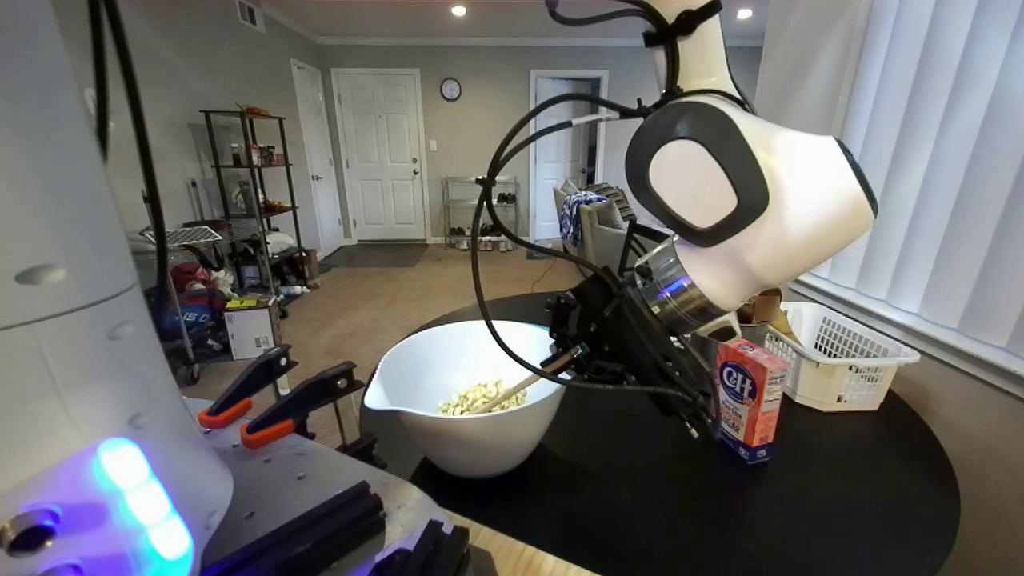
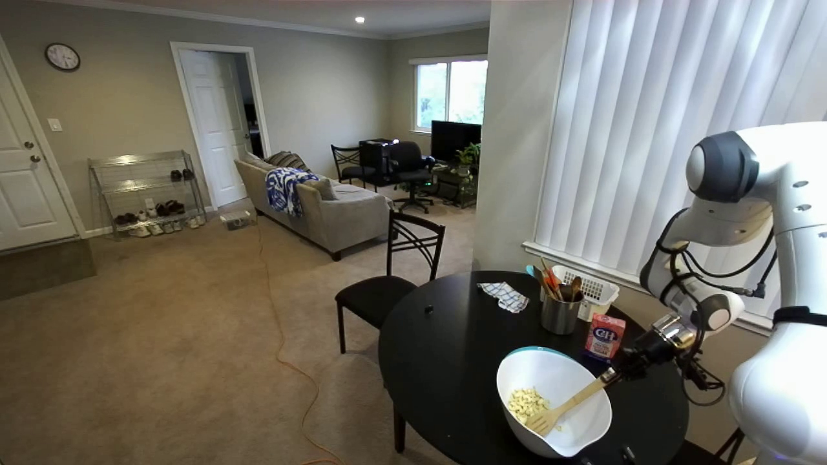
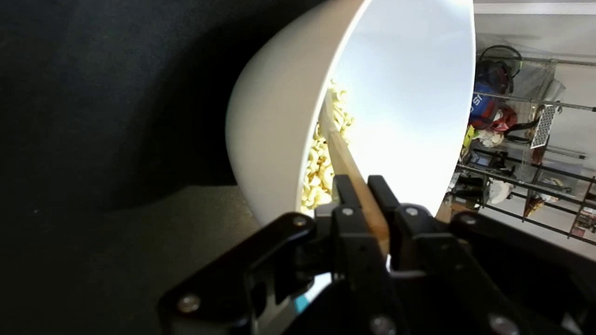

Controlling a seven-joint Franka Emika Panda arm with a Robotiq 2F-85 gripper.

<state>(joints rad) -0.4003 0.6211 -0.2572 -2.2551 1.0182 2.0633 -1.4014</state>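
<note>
Your jaws pinch a wooden fork (image 2: 572, 403) by its handle; it slants down and away from them, tines at the elbow macaroni (image 3: 317, 174) in the spouted white mixing bowl (image 1: 480, 448). The bowl rests on the black table (image 1: 640, 496), just ahead of your jaws; a C&H sugar box (image 2: 605, 337) stands near them.

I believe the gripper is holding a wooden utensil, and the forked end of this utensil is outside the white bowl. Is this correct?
Not quite: the forked end is inside the white bowl, as an exterior view shows. The gripper is indeed holding the wooden utensil.
</note>
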